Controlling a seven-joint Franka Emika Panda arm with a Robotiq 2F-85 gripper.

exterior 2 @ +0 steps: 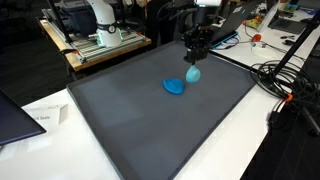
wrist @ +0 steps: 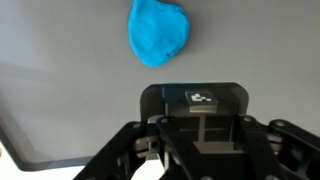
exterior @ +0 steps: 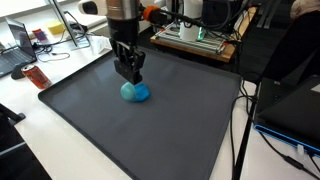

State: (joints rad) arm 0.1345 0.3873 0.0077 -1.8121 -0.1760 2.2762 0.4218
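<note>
- Gripper is pinching, jaws narrow, a pale blue ball in both exterior views (wrist view is missing it).
- Blue blob is lying just beside on grey mat.

Blue blob; dark grey mat; black hand.

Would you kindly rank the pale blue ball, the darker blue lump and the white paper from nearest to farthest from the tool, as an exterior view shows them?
Measured from the tool in an exterior view:
1. the pale blue ball, directly beneath the fingertips.
2. the darker blue lump, just beside the ball on the grey mat.
3. the white paper, off the mat, near the picture's left edge.
</note>
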